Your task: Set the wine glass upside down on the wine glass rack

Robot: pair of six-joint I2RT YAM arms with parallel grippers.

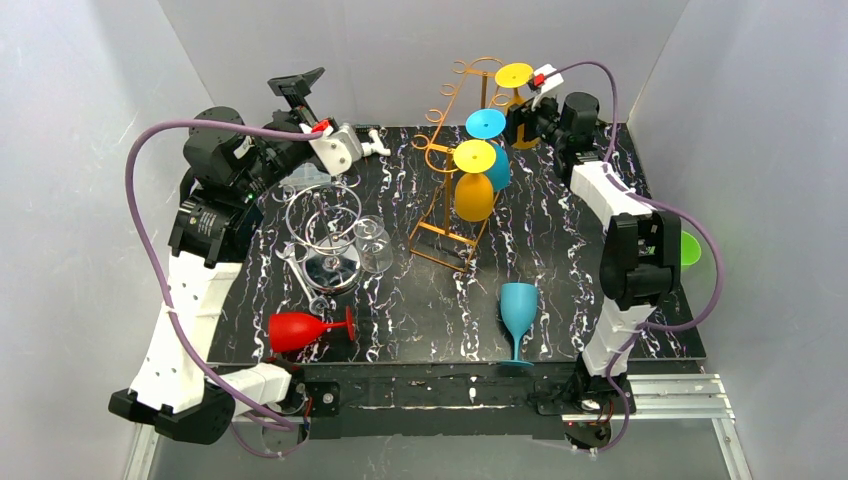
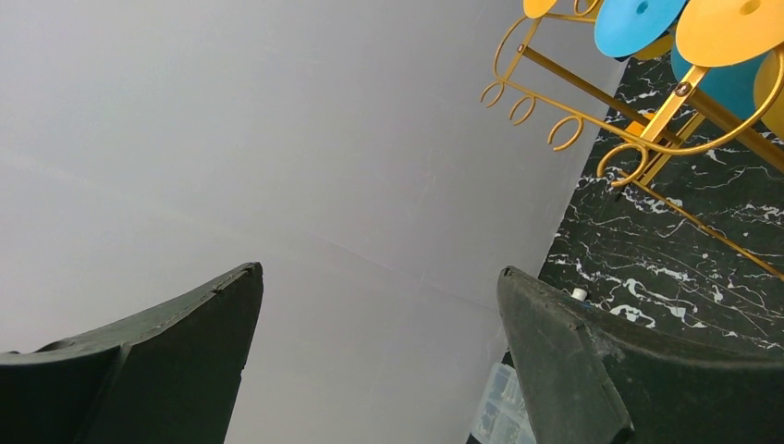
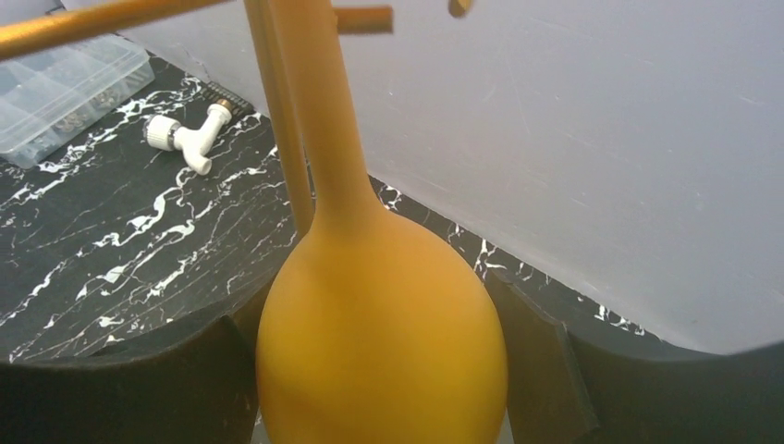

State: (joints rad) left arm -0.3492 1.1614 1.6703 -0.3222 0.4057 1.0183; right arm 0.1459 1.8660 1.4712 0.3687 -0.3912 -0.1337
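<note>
- We see the black marbled table (image 1: 560, 300) carrying everything, with grey walls around it.
- The gold wine glass rack (image 2: 681, 90) stands at the far middle of the table, and three glasses hang from it upside down, feet uppermost.
- The right gripper (image 1: 522, 115) reaches to the far end of the rack. Its two dark fingers sit against either side of the bowl of the back yellow wine glass (image 3: 384, 342), clasping it.
- That glass hangs bowl down, its stem running up beside a gold bar of the rack.
- The left gripper (image 2: 379, 277) is raised over the far left of the table, jaws spread wide with nothing between them, facing the back wall.
- A wire stand with clear glasses (image 1: 335, 235) sits on the left half of the table.
- The front yellow wine glass (image 1: 474, 195) and the blue wine glass (image 1: 486, 124) hang on the nearer part of the rack.
- The teal wine glass (image 1: 518, 308) lies on its side near the front edge.
- The red wine glass (image 1: 298, 330) lies on its side at the near left.
- A clear plastic box (image 3: 65, 102) and a white tap fitting (image 3: 189, 139) lie at the far edge.
</note>
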